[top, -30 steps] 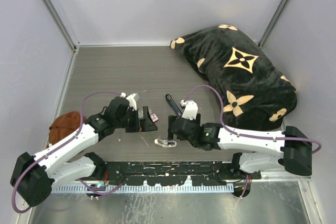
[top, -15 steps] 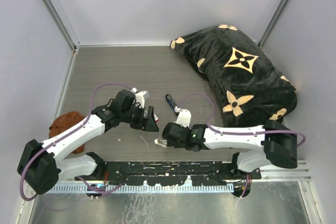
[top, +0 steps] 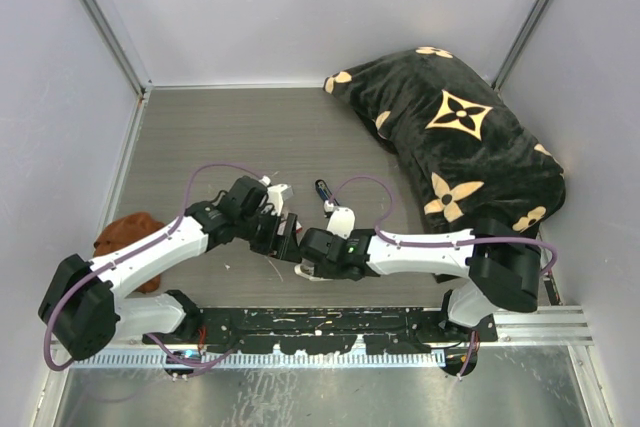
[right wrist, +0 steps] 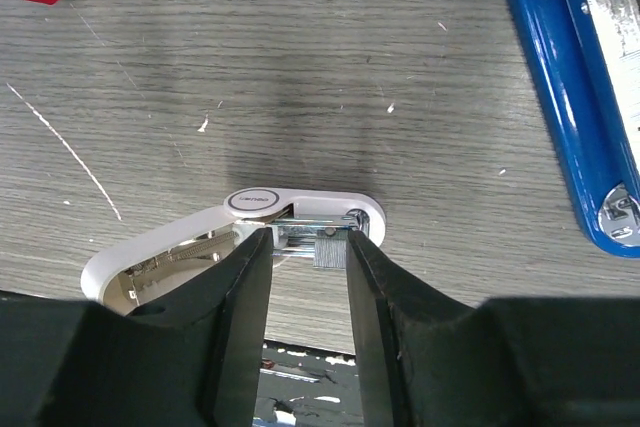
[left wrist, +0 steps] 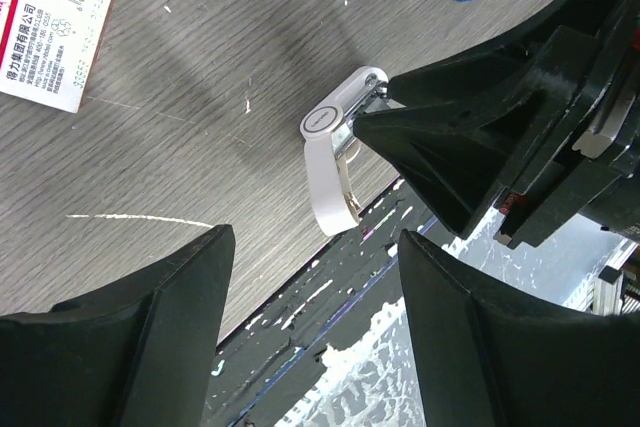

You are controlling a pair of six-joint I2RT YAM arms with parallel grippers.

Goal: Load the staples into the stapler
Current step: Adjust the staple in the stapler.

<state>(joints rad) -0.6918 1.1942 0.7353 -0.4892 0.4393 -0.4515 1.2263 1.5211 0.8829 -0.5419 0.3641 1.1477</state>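
Right pincer [right wrist: 308,240] has slid left, its jaws narrowly apart astride the staples [right wrist: 330,252] in the white piece [right wrist: 310,201].

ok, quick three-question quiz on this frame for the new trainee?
1. True or false: the right gripper has its fingers on either side of one end of the white oblong piece.
2. In the right wrist view, the blue stapler lies: A) between the fingers; B) at the right edge, apart from the gripper; C) on top of a box.
3. What sits in the top left corner of the left wrist view?
Key: 1 true. 2 B. 3 the red-and-white box.
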